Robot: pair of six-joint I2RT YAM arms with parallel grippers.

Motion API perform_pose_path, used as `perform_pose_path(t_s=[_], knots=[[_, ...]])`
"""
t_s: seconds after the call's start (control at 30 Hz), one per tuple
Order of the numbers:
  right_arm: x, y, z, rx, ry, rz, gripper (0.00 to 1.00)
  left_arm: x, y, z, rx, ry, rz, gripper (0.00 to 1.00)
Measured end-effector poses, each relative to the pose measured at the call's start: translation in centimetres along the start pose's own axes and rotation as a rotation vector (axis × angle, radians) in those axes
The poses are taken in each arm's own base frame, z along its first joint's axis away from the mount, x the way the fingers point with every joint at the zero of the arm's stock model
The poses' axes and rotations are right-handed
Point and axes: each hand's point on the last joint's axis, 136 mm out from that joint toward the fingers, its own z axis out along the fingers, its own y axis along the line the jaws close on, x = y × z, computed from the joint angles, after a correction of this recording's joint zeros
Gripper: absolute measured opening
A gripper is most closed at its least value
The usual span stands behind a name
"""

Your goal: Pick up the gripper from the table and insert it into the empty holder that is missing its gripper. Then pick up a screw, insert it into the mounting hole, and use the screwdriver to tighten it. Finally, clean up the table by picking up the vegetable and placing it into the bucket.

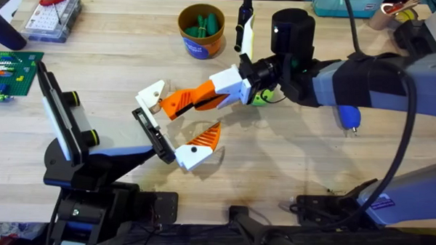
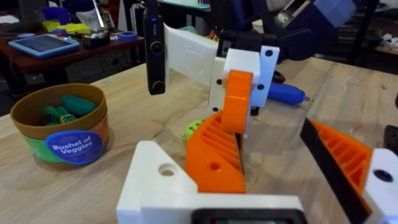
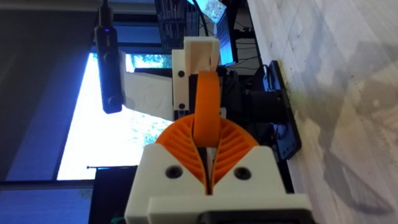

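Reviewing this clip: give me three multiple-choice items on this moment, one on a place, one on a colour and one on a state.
1. Where is the vegetable?
A. In the bucket
B. On the table beside the right gripper
C. In the clear box

2. What colour is the bucket's label band?
A. Red
B. White
C. Blue

3. What is the right gripper doing?
A. Shut on the gripper
B. Open over the bucket
C. Holding a screwdriver

Key:
1 B: the vegetable lies on the wood by the right gripper.
2 C: the bucket wears a blue band.
3 A: its pads clamp the gripper.
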Motion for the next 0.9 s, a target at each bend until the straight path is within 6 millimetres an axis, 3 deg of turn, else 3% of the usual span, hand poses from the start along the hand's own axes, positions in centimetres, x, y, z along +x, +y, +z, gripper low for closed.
perform_pose_path(t_s=[0.53,0.9], knots=[[0.4,0.6,-1.7,-0.037,0.034,0.001,0.021,1.1,0.0,0.0,-0.001,0.040,-0.045,0.987],[0.8,0.6,-1.7,-0.044,0.052,0.005,0.021,1.1,-0.2,0.0,0.008,0.041,-0.046,0.987]])
